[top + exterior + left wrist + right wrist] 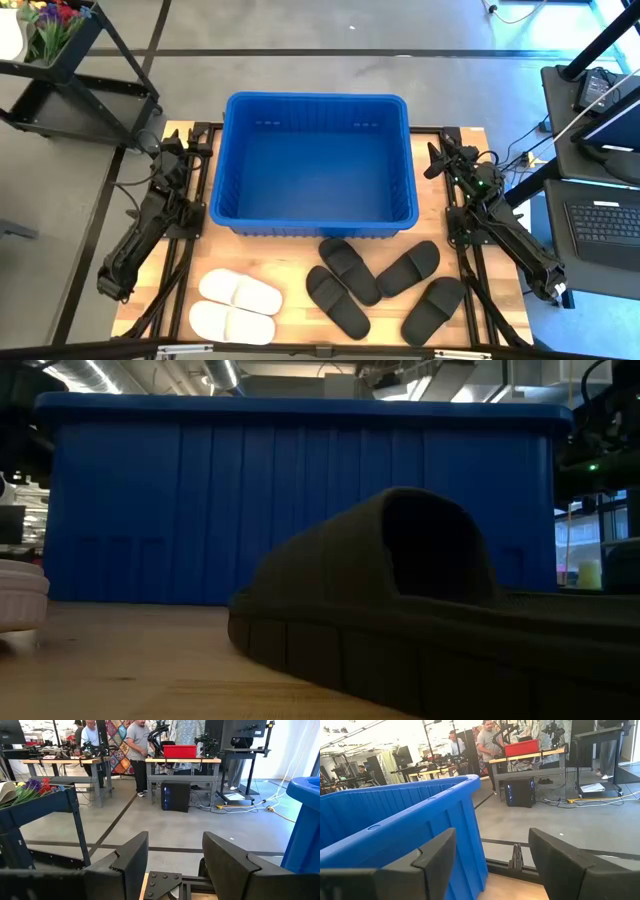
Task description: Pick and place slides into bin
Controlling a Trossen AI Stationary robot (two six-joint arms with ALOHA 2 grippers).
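The blue bin [315, 165] stands on the far middle of the table and is empty; it also fills the low view [300, 500]. Several black slides [348, 270] [337, 301] [408, 268] [433, 310] lie flat on their soles in front of it at the near right; one shows close in the low view [400, 600]. Two pale slides [239, 291] [230, 322] lie at the near left. My left gripper [175, 865] is open and empty at the table's far left, beside the bin. My right gripper [492, 865] is open and empty at the far right, beside the bin's wall [395, 825].
A dark cart with flowers [60, 60] stands off the table's far left. A desk with a keyboard [605, 215] stands to the right. People stand at workbenches [135, 750] in the room beyond. Bare wood [290, 320] lies between the pale and black slides.
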